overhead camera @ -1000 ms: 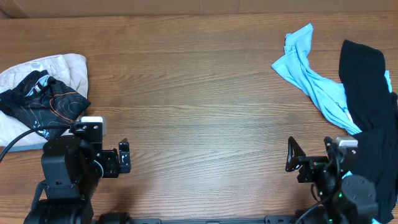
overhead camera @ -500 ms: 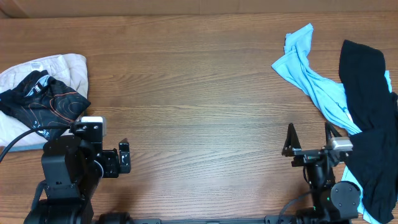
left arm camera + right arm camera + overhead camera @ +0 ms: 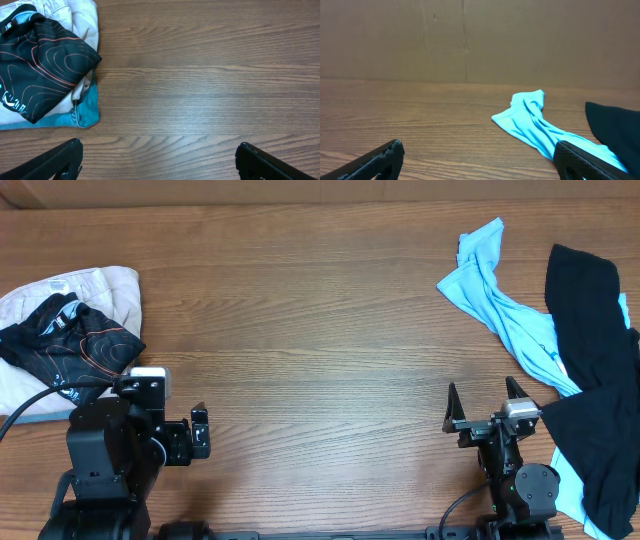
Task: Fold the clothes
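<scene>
The black jersey (image 3: 70,345) with thin orange contour lines and white logos lies crumpled at the table's left edge, on top of a cream garment. It also shows at the top left of the left wrist view (image 3: 40,65). My left gripper (image 3: 190,435) is open and empty, high over bare wood to the right of and nearer than the jersey; its fingers stand wide apart in the left wrist view (image 3: 159,147). My right gripper (image 3: 480,408) is open and empty at the front right, well above the table (image 3: 479,150), apart from all cloth.
A light blue shirt (image 3: 500,300) lies at the back right, also in the right wrist view (image 3: 535,122). A plain black garment (image 3: 595,380) lies over it along the right edge. A cream garment (image 3: 82,15) and blue cloth (image 3: 85,112) lie under the jersey. A brown wall (image 3: 470,40) backs the table.
My right gripper has swung and shifted left, away from the black garment, still open. The left arm and the clothes have not moved.
</scene>
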Controlling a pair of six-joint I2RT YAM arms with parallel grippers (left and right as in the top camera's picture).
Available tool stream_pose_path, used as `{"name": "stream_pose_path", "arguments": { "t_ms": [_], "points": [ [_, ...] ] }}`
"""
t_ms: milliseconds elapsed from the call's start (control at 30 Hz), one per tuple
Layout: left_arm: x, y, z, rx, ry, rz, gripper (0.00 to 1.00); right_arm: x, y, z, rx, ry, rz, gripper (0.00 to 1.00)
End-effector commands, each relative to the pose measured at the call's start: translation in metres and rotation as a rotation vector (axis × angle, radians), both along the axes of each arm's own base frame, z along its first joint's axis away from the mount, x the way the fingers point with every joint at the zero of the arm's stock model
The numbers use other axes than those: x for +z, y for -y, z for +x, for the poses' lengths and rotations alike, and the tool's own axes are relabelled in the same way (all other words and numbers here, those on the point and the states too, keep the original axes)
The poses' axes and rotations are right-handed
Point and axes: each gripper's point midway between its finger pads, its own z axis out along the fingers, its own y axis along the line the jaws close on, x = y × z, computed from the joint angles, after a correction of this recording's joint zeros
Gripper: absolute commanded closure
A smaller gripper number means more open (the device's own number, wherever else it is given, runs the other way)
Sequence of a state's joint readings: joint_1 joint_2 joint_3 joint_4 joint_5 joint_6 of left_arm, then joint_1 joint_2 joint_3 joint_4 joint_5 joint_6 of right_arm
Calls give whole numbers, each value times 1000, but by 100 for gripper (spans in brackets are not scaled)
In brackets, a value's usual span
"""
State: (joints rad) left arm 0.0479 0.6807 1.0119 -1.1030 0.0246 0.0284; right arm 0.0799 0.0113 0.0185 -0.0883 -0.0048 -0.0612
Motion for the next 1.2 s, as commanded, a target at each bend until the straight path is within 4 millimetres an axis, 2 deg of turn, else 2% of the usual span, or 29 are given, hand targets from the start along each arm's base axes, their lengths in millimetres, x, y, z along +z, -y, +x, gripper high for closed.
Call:
{"name": "stream_pose_path", "arguments": {
  "t_ms": [0,1000,1167],
  "points": [
    [-3,-2,-1,18,-7,-5,0,-2,-2,0,12,5,-10,0],
    [-3,-2,-1,18,-7,-6,0,-2,-2,0,12,5,-10,0],
    [-3,1,-11,-8,33,20,0,-2,-2,0,12,5,-10,0]
  ]
}}
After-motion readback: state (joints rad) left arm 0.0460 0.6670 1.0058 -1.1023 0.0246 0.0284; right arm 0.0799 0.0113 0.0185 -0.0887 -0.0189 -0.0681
